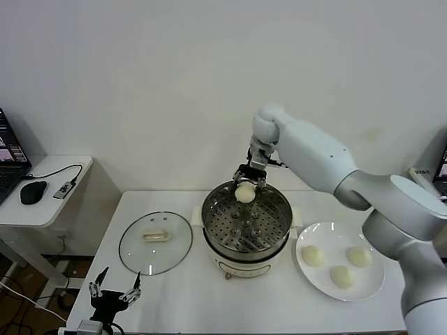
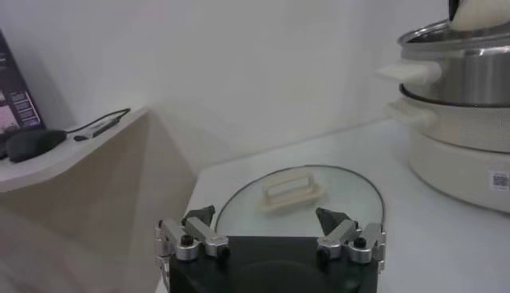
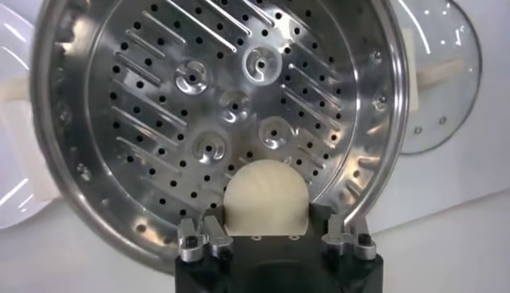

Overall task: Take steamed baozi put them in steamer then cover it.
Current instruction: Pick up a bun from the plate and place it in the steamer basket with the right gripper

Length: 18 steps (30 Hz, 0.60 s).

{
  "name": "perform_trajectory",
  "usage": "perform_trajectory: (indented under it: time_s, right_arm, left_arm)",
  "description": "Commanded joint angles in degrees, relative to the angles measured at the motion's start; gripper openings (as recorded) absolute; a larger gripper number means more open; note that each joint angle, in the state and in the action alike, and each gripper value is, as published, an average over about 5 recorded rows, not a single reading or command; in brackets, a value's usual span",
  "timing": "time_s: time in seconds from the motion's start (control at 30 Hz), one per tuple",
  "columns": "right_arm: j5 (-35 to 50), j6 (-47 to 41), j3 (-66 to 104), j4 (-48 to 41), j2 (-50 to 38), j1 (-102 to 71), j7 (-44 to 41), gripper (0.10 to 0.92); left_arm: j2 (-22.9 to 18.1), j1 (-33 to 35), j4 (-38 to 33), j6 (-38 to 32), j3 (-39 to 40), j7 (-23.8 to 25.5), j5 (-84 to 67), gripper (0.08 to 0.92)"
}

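My right gripper [image 1: 246,183] hangs over the far rim of the steamer [image 1: 276,241], shut on one cream-white baozi [image 1: 244,193]. In the right wrist view the bun [image 3: 265,196] sits between the fingers above the bare perforated tray [image 3: 159,119]. Three more baozi [image 1: 313,256] [image 1: 359,257] [image 1: 341,277] lie on the white plate [image 1: 367,286] to the right of the steamer. The glass cover [image 1: 155,242] with its cream handle lies flat on the table, left of the steamer. My left gripper [image 1: 114,285] stands open low at the table's front left, with the cover [image 2: 296,191] just ahead of it.
A side table [image 1: 42,202] at the far left carries a mouse [image 1: 32,192], a cable and a laptop edge. The steamer's cream base [image 2: 454,155] rises at the right of the left wrist view. A white wall closes off the back.
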Motion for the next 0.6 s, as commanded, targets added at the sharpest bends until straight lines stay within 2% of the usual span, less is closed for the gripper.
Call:
perform_trajectory:
  time_s: [0.03, 0.4, 0.5, 0.6]
  right_arm:
    - [-5.5, 1.0, 1.6, -3.3, 2.3, -2.3, 3.3, 0.645]
    - [-7.3, 0.9, 3.1, -6.0, 3.8, -3.6, 4.4, 0.645]
    - [-6.9, 0.8, 3.3, -5.6, 3.2, -3.7, 4.3, 0.677]
    - [-5.8, -0.5, 3.9, -4.0, 1.8, -3.1, 3.5, 0.751]
  left_arm:
    - [0.0, 0.0, 0.1, 0.0, 0.0, 0.0, 0.0, 0.823]
    - [0.1, -0.6, 1.3, 0.0, 0.2, 0.0, 0.0, 0.823]
    - [0.1, -0.8, 1.7, 0.0, 0.4, 0.0, 0.0, 0.823]
    - [0.1, -0.9, 1.8, 0.0, 0.4, 0.0, 0.0, 0.823]
